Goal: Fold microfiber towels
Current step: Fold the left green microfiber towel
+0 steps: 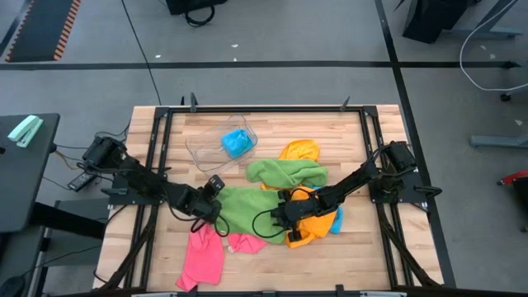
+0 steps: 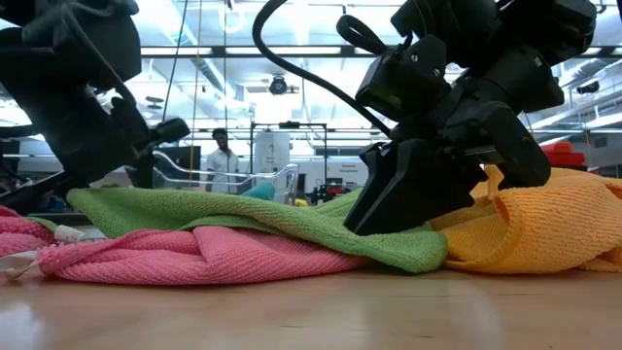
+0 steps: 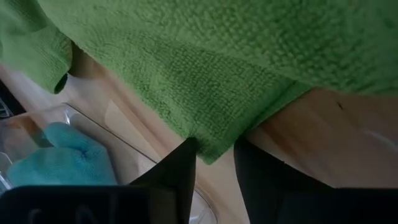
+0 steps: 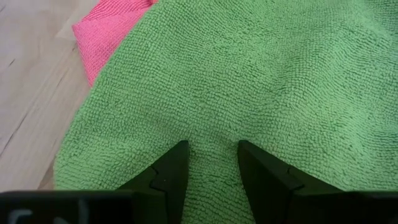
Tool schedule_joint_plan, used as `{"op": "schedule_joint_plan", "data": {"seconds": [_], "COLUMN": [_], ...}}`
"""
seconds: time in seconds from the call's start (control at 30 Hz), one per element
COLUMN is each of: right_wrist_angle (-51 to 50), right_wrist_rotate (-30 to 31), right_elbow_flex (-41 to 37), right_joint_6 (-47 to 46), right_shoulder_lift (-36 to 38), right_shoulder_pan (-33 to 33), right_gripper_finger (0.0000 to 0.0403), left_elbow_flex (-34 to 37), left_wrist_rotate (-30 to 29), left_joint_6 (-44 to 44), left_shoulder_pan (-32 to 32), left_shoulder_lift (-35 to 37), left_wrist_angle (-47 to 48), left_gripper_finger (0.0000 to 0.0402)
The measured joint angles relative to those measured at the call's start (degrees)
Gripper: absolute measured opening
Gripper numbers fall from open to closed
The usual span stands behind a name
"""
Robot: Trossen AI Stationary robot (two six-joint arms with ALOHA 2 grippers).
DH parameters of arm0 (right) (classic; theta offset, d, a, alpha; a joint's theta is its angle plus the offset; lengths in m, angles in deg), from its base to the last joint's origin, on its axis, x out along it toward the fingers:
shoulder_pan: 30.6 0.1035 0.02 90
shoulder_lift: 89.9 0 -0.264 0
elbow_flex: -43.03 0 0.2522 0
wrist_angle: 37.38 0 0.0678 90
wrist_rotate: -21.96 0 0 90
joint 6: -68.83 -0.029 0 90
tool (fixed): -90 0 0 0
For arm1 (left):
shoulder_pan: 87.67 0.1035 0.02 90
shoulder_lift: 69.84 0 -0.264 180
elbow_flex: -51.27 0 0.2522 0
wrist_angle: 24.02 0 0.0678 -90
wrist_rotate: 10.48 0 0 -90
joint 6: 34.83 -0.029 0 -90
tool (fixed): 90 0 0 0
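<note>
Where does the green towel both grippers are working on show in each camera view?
High view: green towel at centre, between the grippers.
Low view: draped over the pink towel.
Left wrist view: fills the top.
Right wrist view: fills most of the picture.
Shared landmark: the pink towel beside it.

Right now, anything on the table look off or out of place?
Nothing spilled or damaged. The towels are jumbled: the green towel both grippers work on lies over a pink towel, and an orange towel is bunched under the right arm. One blue towel sits crumpled in the clear tub.
</note>
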Motion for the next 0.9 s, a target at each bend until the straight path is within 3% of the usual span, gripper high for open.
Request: {"op": "schedule_joint_plan", "data": {"seconds": [0.23,0.43,0.67,0.9], "right_wrist_angle": [0.1,0.0,0.1,0.1], "right_wrist_rotate": [0.0,0.0,0.0,0.0], "right_elbow_flex": [0.0,0.0,0.0,0.0], "right_joint_6": [0.2,0.2,0.1,-0.4], "right_shoulder_lift": [0.0,0.0,0.0,0.0], "right_shoulder_pan": [0.0,0.0,0.0,0.0], "right_gripper_finger": [0.0149,0.0149,0.0149,0.0149], "left_elbow_flex": [-0.9,-1.5,-1.5,-1.5], "left_wrist_rotate": [-0.1,0.1,5.3,7.0], "left_joint_6": [6.0,5.8,11.2,20.3], "left_shoulder_pan": [0.0,0.0,1.5,3.2], "left_shoulder_lift": [0.2,0.6,0.6,1.8], "left_wrist_angle": [-0.3,-0.3,-0.3,-0.1], "left_gripper_finger": [0.0083,0.0052,0.0009,0.0006]}}
